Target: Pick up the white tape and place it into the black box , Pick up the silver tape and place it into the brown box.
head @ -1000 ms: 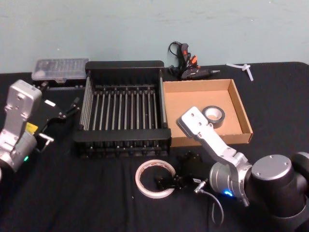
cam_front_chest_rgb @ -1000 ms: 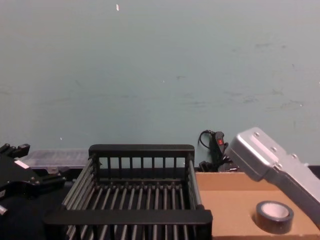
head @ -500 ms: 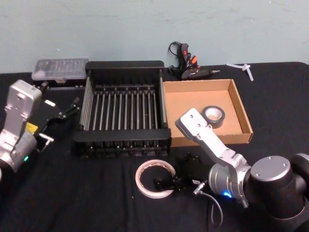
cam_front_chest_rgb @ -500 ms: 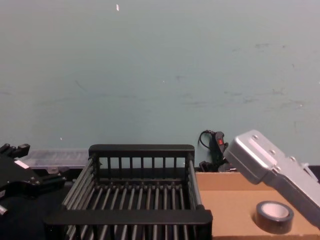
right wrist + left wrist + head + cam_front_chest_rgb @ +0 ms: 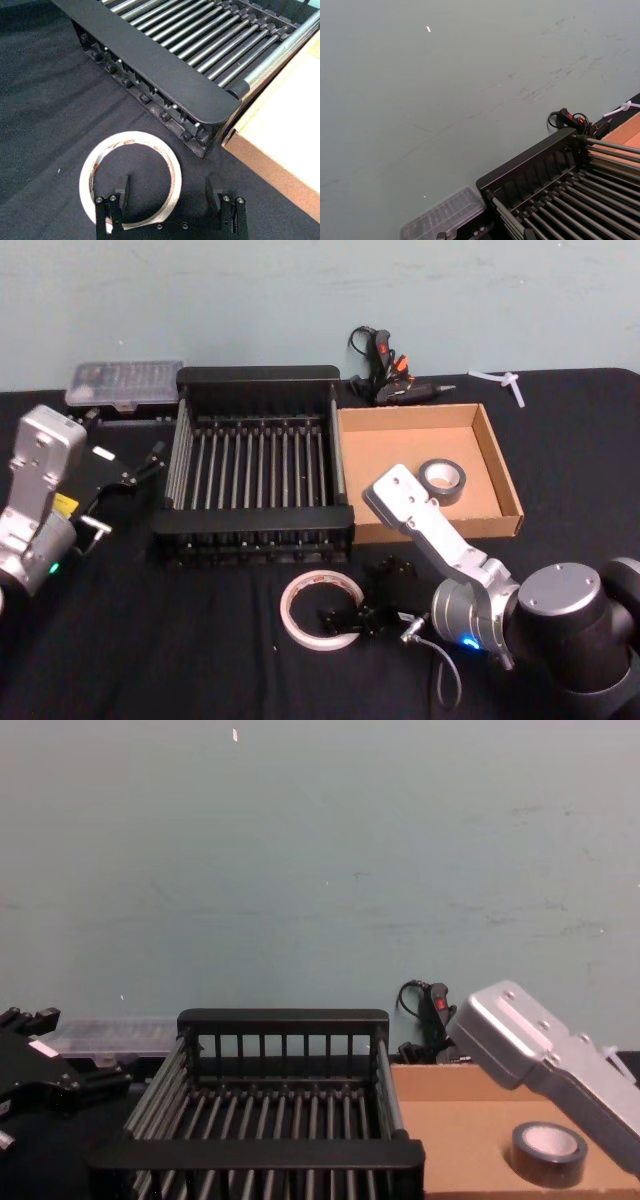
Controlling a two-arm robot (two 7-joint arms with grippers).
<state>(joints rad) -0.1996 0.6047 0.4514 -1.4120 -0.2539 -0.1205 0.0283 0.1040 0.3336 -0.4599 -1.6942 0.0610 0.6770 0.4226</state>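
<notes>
The white tape point(image 5: 320, 611) lies flat on the black table just in front of the black box point(image 5: 258, 375). My right gripper point(image 5: 360, 595) is open low over the roll's right side. In the right wrist view one fingertip point(image 5: 122, 187) sits inside the white tape's point(image 5: 131, 177) hole and the other stands outside the ring. The silver tape point(image 5: 442, 480) rests in the brown box point(image 5: 395, 450), near its right wall, and also appears as the silver tape point(image 5: 547, 1152) in the chest view. My left gripper point(image 5: 148, 465) is parked at the table's left, beside the black box.
A clear plastic case point(image 5: 125, 385) lies behind the black box at the left. A black glue gun point(image 5: 385, 370) with its cord sits behind the brown box. A small white piece point(image 5: 500, 378) lies at the far right.
My right arm has not moved, keeping the open gripper low over the white tape. The tapes, the boxes and the left arm have not moved.
</notes>
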